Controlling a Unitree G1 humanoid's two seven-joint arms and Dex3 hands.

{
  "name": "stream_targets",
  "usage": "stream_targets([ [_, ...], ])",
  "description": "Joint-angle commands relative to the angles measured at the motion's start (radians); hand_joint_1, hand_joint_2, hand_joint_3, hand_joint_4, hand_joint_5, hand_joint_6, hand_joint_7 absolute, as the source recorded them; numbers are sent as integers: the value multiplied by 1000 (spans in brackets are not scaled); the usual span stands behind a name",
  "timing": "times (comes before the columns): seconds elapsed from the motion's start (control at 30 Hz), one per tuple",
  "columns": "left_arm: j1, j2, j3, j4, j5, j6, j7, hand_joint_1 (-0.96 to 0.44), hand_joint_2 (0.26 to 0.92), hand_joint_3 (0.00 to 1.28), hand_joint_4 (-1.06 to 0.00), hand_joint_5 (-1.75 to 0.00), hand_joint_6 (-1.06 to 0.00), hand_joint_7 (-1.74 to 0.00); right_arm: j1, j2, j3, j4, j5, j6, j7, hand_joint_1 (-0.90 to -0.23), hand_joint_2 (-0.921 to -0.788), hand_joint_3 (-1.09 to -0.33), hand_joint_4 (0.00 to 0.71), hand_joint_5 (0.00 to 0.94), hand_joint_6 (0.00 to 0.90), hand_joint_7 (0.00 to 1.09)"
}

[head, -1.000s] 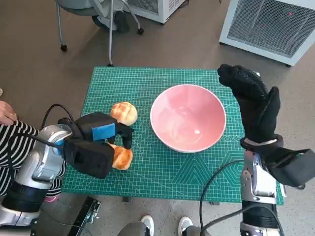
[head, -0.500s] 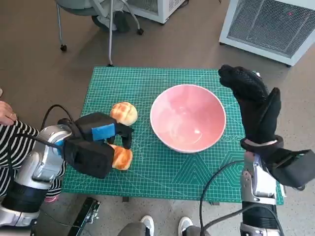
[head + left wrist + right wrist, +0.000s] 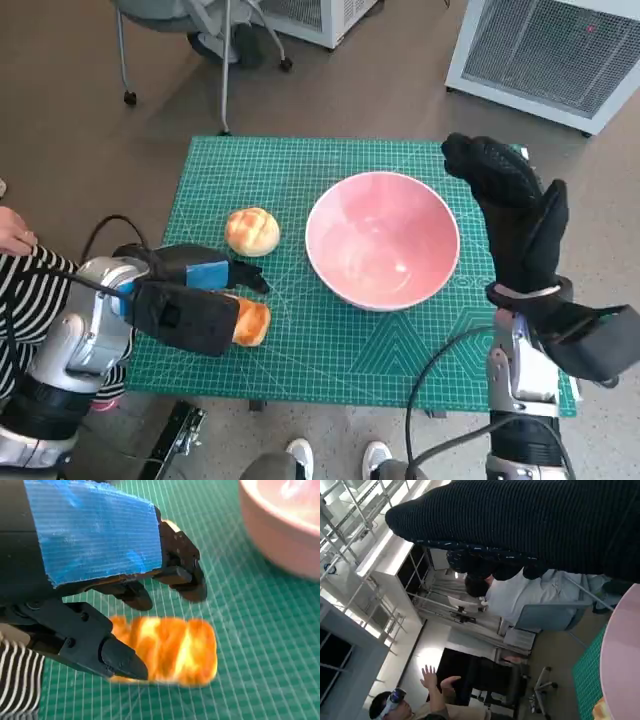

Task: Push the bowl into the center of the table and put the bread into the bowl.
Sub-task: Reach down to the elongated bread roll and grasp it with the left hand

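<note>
Since a second before, the left hand (image 3: 190,300) had opened at lower left in the head view, fingers apart around a golden bread slice (image 3: 250,321); a round bun (image 3: 252,231) lay beside the glossy pink bowl (image 3: 382,240) at centre. Right hand (image 3: 510,205) stood flat, empty. Left wrist view: black fingers (image 3: 182,575) straddled the toasted bread (image 3: 170,652), unclosed. Right wrist view: knitted glove across the top.

Left hand (image 3: 190,300) lies low at lower left, fingers spread apart; right hand (image 3: 510,205) stands raised at right, fingers extended.
</note>
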Motion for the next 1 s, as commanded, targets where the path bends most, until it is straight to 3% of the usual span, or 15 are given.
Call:
stream_targets([
  [0.03, 5, 14, -1, -22, -1, 9, -17, -456, 713, 5, -346, -3, -235, -174, 20, 1, 0, 11, -11, 10, -5, -681, -921, -682, 171, 0, 112, 377],
  [0.53, 16, 7, -2, -12, -1, 6, -4, -456, 714, 1, -347, -1, -261, -154, 21, -3, 1, 10, -11, 16, -2, -683, -921, -684, 170, 0, 106, 380],
  [1.0, 31, 1, -15, -6, 23, 3, 30, -369, 700, 0, -363, -7, -301, -139, 24, -4, 0, 1, -7, 21, 0, -683, -921, -684, 170, 0, 104, 383],
])
